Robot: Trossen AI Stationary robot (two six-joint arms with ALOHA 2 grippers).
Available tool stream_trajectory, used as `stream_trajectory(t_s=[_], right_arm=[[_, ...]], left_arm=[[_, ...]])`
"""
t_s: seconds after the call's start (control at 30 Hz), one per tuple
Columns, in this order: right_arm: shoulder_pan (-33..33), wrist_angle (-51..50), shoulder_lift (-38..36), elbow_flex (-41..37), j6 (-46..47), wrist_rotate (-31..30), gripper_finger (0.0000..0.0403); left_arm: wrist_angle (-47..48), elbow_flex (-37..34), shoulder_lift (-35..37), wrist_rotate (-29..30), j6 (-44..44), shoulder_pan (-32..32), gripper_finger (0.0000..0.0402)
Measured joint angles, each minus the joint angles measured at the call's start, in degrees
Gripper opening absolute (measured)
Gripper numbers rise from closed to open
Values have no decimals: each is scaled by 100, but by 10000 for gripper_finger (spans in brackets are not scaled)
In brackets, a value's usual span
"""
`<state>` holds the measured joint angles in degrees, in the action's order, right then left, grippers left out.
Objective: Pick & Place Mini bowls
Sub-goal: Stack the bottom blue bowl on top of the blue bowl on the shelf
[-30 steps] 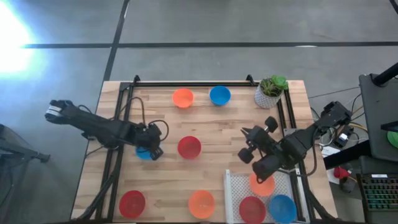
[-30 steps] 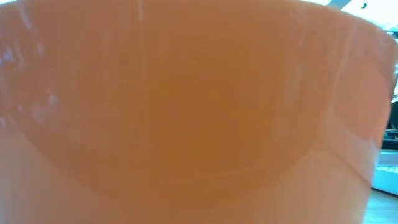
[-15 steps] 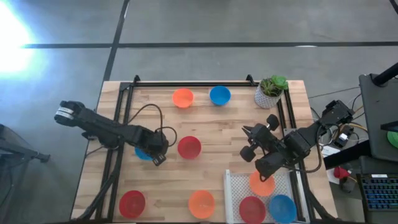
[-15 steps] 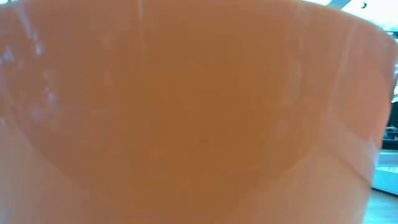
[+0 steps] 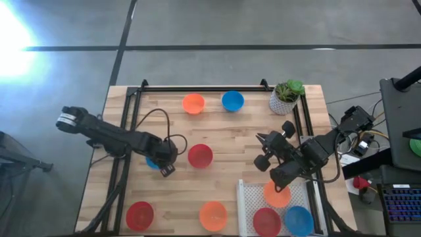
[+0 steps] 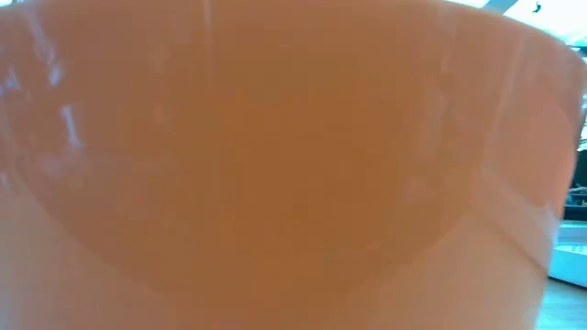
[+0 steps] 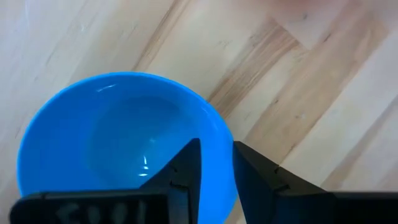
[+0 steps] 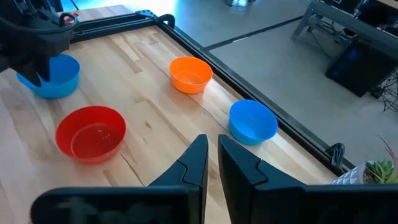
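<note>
A blue mini bowl stands upright on the wooden table at its left middle, where my left gripper partly hides it. My left gripper points down with one finger over the bowl's inside and one outside its rim. A red bowl sits just to the right of it. My right gripper hovers right of centre above the table, shut and holding nothing, and its wrist view shows it facing the orange and blue bowls at the far edge. My left gripper comes at the blue bowl from above, pointing down. One finger is inside the bowl and the other outside, astride the rim on the side facing the red bowl. I cannot tell whether the fingers touch the rim. The bowl rests on the table.
An orange bowl and a blue bowl stand at the far edge beside a potted plant. A red bowl and an orange bowl stand near the front. A white tray holds three bowls. An orange bowl fills the low view.
My left gripper has come down over the blue bowl, shifting slightly toward the table's front and tipping more steeply downward. The bowls have stayed in place.
</note>
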<state>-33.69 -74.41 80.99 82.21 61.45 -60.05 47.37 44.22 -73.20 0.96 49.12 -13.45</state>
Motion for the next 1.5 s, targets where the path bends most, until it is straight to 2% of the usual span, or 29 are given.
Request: stream_trajectory(t_s=[0.5,0.87,1.17,1.27,1.43,1.5], right_arm=[[0,-2,0,-2,-17,-4,34],[-4,-2,0,-4,-41,-4,34],[-2,-2,2,-4,-40,-4,34],[-2,-2,2,-4,-39,-4,34],[0,-2,2,-4,-56,-4,34],[0,-2,2,-4,-61,-4,34]], left_arm=[[-237,-90,27,-109,-78,0,85],[-683,-547,26,-148,-80,0,85],[-1087,-782,25,-141,-430,0,84],[-1090,-784,25,-135,-435,-1,71],[-1072,-777,38,-34,-596,-2,12],[-1077,-770,38,10,-597,-2,10]])
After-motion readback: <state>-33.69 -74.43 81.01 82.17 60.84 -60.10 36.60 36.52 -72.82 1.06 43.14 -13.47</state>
